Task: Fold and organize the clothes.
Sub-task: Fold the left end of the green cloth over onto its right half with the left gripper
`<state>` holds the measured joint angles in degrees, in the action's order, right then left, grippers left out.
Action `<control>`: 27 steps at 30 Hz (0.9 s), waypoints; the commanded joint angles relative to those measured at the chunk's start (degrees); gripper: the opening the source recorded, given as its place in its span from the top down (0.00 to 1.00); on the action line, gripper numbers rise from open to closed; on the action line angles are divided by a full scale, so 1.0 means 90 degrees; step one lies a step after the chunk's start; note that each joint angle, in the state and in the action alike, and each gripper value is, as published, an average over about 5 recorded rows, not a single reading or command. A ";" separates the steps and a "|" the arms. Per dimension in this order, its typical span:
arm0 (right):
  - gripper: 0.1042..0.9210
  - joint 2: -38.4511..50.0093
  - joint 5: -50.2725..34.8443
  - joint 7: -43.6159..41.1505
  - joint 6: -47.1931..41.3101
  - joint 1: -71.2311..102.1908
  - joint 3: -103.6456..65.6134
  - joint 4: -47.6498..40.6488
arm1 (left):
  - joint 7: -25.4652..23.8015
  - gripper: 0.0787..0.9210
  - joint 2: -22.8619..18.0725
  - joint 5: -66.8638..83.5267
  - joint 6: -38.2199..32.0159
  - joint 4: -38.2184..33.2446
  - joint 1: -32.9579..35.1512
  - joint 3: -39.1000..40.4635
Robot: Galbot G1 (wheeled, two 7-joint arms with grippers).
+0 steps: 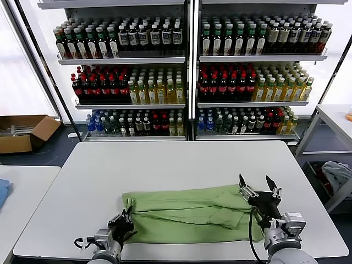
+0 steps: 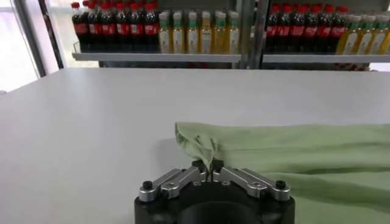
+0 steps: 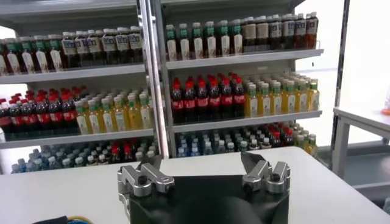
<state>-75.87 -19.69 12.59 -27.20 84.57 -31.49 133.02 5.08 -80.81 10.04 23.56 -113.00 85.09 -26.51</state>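
A light green shirt (image 1: 190, 214) lies folded into a long band across the near part of the white table (image 1: 165, 165). My left gripper (image 1: 127, 219) is at its left end, shut on a pinch of the green fabric (image 2: 207, 146), which bunches up between the jaws. My right gripper (image 1: 257, 184) hovers over the shirt's right end, fingers spread wide and empty. In the right wrist view the right gripper (image 3: 201, 167) points out toward the shelves, and the shirt is out of sight there. Collar, buttons and print are hidden.
Shelves of bottled drinks (image 1: 187, 77) stand behind the table. A cardboard box (image 1: 25, 132) sits on the floor at the left, a second white table (image 1: 22, 192) is at the near left, and a side table with cloth (image 1: 335, 173) is at the right.
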 commanded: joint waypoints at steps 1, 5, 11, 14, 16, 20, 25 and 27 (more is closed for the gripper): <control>0.12 0.0016 -0.0011 -0.0002 -0.0007 -0.0004 -0.0009 0.0022 | -0.0183 0.97 0.0534 -0.0117 -0.0282 -0.0242 -0.0034 -0.0907; 0.12 0.0049 -0.0034 -0.0004 -0.0018 -0.0014 -0.0013 0.0047 | -0.0368 0.97 0.1287 0.0269 -0.0443 -0.0196 -0.0001 -0.2062; 0.12 0.0031 -0.0037 -0.0004 -0.0028 -0.0081 0.0075 0.0044 | -0.0389 0.97 0.2910 0.1034 -0.0427 0.0461 0.0020 -0.3755; 0.12 0.0012 -0.0036 -0.0003 -0.0020 -0.0097 0.0121 0.0024 | -0.0402 0.97 0.3613 0.1198 -0.0436 0.1130 -0.0015 -0.4352; 0.12 0.0004 -0.0036 -0.0003 -0.0011 -0.0097 0.0142 0.0019 | -0.0412 0.97 0.3975 0.1245 -0.0453 0.1533 -0.0022 -0.4621; 0.12 -0.0035 -0.0026 0.0001 -0.0004 -0.0096 0.0166 0.0027 | -0.0440 0.97 0.4147 0.1307 -0.0437 0.1481 0.0107 -0.4645; 0.12 -0.0071 0.0013 0.0003 -0.0012 -0.0037 0.0213 0.0094 | -0.0448 0.97 0.3429 0.1016 -0.0324 0.0649 0.0083 -0.3668; 0.12 -0.0060 0.0018 0.0001 -0.0014 0.0014 0.0185 0.0134 | -0.0436 0.97 0.3107 0.0843 -0.0275 0.0385 0.0021 -0.3138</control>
<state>-76.28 -19.64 12.60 -27.31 84.38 -29.95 133.80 1.42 -53.34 18.57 20.43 -105.40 85.60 -58.75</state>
